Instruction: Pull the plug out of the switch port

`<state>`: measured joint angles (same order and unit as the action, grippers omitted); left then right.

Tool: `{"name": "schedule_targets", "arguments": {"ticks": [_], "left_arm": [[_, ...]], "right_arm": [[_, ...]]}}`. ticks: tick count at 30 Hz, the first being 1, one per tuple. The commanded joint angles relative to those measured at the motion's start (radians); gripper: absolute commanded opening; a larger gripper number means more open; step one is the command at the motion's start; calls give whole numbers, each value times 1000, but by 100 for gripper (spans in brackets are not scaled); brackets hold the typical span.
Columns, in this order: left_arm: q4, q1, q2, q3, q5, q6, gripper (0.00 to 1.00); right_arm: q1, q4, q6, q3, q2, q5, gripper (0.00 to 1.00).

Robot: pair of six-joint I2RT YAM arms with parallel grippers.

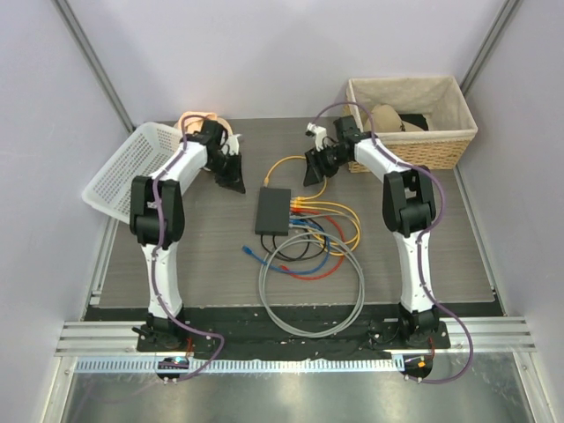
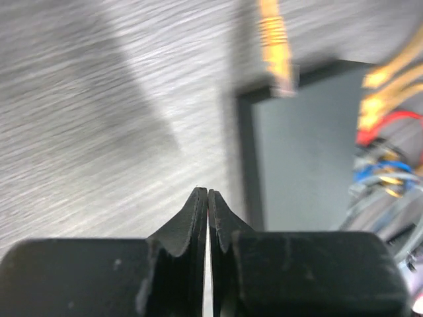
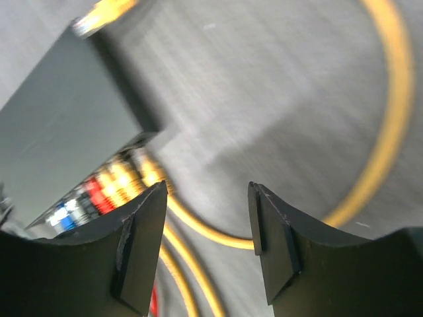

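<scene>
Along the near edge of the worktop [image 1: 211, 282] stand the two arm bases. Just beyond them, near the middle, a grey cable [image 1: 310, 332] lies in a loose coil. Over the coil's far part run a red cable [image 1: 330, 264] and a blue cable [image 1: 264, 261], whose free end points towards the left edge.

At the middle of the worktop lies the switch [image 1: 273, 210], flat, with its long edges running from near to far. The sockets are on its right long edge. Yellow cables [image 1: 348, 216] are plugged in towards the far end of the row, with blue and red connectors nearer. The right wrist view shows these coloured connectors in the row, though blurred.

Just past the far end of the switch a yellow plug [image 1: 267, 181] lies free on the worktop, in no socket. Its lead arcs away to the right. In the left wrist view this yellow plug [image 2: 277, 53] lies just beside the switch's [image 2: 304, 145] corner.

The left gripper [image 1: 236, 185] hangs beyond and left of the switch, its fingers [image 2: 198, 211] pressed together on nothing. The right gripper [image 1: 310, 176] hangs beyond and right of the switch, over the yellow lead. Its fingers [image 3: 145, 224] are spread apart and hold nothing.

At the far left corner a white basket [image 1: 123, 167] leans tilted over the worktop's edge. At the far right corner stands a wicker basket [image 1: 441, 145].
</scene>
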<state>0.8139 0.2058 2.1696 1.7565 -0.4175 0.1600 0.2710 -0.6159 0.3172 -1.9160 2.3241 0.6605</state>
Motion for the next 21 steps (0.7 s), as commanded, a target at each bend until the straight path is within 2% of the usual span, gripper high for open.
{"name": "schedule_targets", "arguments": {"ticks": [1, 6, 10, 14, 21], "left_arm": [[31, 41, -39, 58, -182, -65, 6], [36, 93, 21, 71, -236, -10, 4], [-4, 113, 32, 47, -218, 51, 4], [-24, 115, 38, 17, -211, 76, 4], [-47, 118, 29, -31, -199, 88, 4]], "right_arm": [[50, -68, 43, 2, 0, 119, 61], [65, -70, 77, 78, -81, 53, 63], [65, -76, 134, 118, -117, -102, 62], [59, -77, 200, 144, -124, -194, 61], [54, -131, 252, 75, -63, -269, 57]]}}
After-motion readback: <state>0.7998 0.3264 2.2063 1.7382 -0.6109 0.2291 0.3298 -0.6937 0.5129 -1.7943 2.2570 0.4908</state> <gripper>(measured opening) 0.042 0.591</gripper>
